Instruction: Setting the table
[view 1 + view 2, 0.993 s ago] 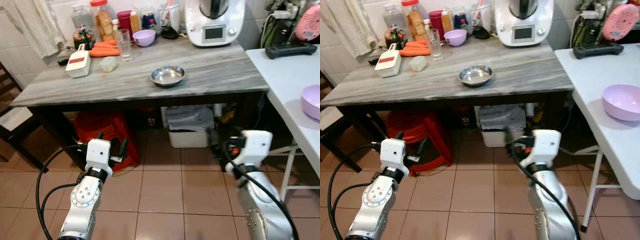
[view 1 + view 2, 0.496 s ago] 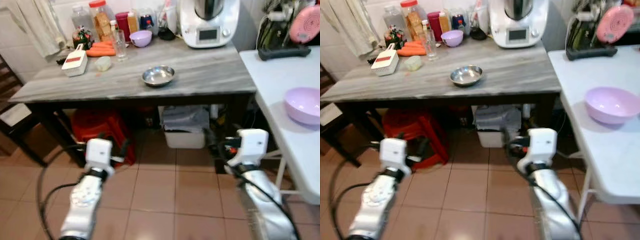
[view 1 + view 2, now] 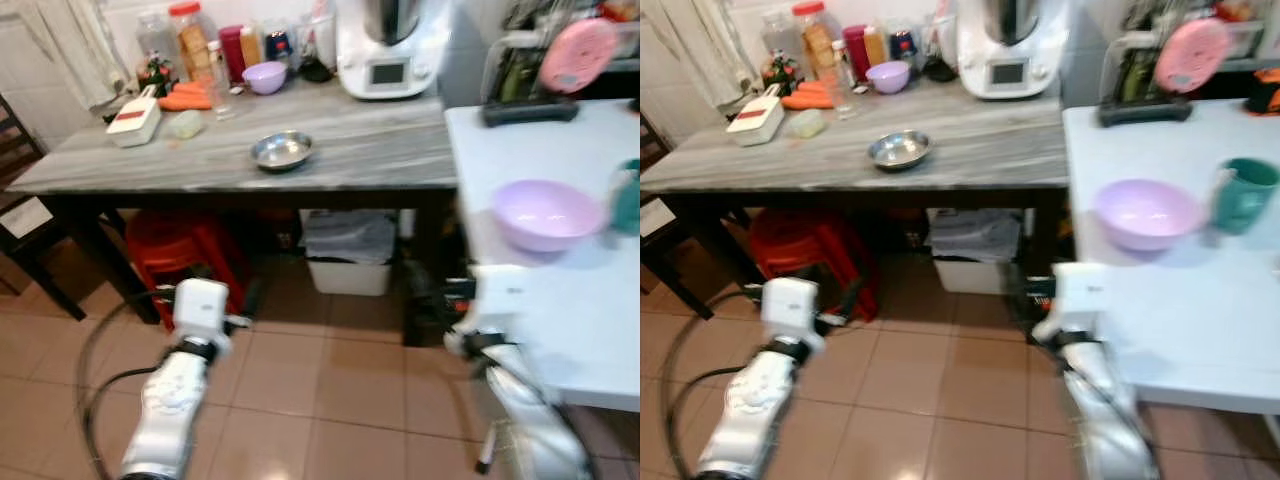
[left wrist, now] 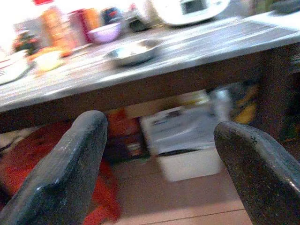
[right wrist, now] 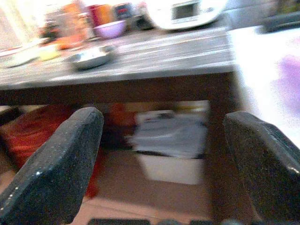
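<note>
Across the upper left of the head views runs a grey wooden table (image 3: 380, 160), and near its middle sits a small steel dish (image 3: 281, 151). Behind the dish, along the back edge, stand jars (image 3: 187, 40), carrots (image 3: 185, 100), a grater (image 3: 134, 115), a drinking glass (image 3: 843, 85), a small purple bowl (image 3: 265, 77) and a white kitchen machine (image 3: 388, 45). A white table (image 3: 1200, 320) takes up the right side of the frame, carrying a large lilac bowl (image 3: 1146, 214) with a green mug (image 3: 1243, 195) just beside it. Under the grey table are a red stool (image 3: 180, 255) and a white bin (image 3: 350, 250) on the tiled floor (image 3: 330, 400).

Both arms show at the bottom of the frame, the grippers a little above tabletop height. The left gripper (image 4: 159, 154) has its fingers spread wide with nothing between them, and the right gripper (image 5: 164, 159) is likewise spread and holding nothing. Everything is somewhat blurred.
</note>
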